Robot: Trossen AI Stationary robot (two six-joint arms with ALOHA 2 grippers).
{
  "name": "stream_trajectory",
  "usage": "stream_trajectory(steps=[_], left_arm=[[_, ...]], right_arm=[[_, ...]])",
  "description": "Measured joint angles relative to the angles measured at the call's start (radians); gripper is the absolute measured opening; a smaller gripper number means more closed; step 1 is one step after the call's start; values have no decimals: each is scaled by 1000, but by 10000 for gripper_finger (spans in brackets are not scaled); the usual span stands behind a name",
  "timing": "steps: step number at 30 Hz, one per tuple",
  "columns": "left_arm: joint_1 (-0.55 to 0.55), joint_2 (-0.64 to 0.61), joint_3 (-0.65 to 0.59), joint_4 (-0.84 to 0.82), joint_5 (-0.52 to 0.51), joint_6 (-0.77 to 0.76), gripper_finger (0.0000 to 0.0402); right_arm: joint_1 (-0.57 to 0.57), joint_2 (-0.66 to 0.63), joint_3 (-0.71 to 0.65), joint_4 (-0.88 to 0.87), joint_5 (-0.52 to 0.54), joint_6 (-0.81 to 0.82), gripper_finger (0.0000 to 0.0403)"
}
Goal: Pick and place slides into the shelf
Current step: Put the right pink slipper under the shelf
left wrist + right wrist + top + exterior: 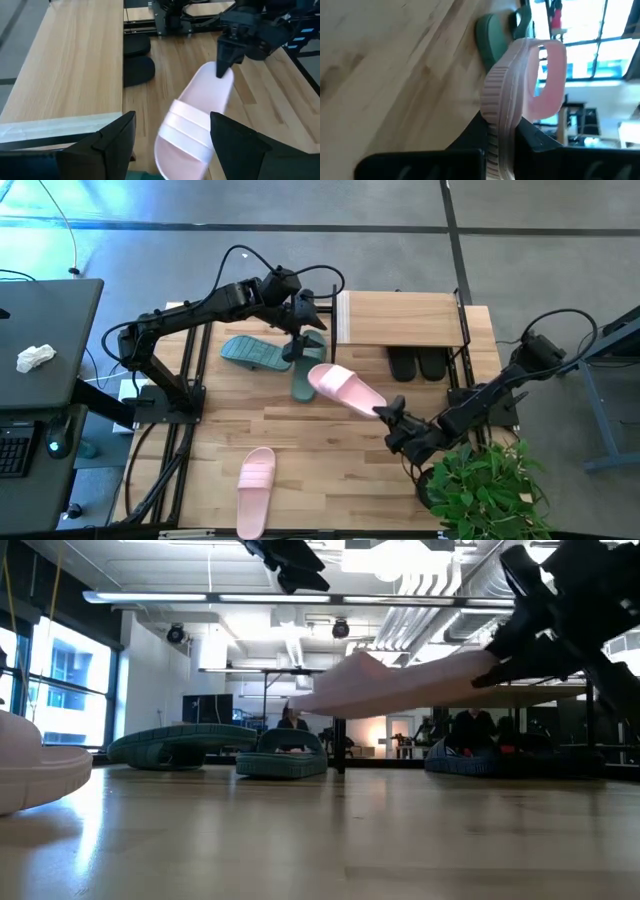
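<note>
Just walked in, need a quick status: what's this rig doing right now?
The right hand is shut on a pale pink slide, holding it off the table by its heel. The left hand hangs open above the two teal slides. Two black slides already sit under the shelf; another pink slide lies near the front edge.

High view straight down over the tabletop (330,440); low view level at its surface; wrist views close — all share the raised pink slide (347,389).
</note>
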Motion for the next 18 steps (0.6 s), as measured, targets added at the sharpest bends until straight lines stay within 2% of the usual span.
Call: stream_trajectory(steps=[9, 18], left_arm=[[-17, 0, 0, 0, 16, -27, 239], [-67, 0, 0, -3, 28, -27, 239]], right_arm=[[24, 0, 0, -260, 0, 351, 18], [-10, 0, 0, -358, 0, 504, 18]])
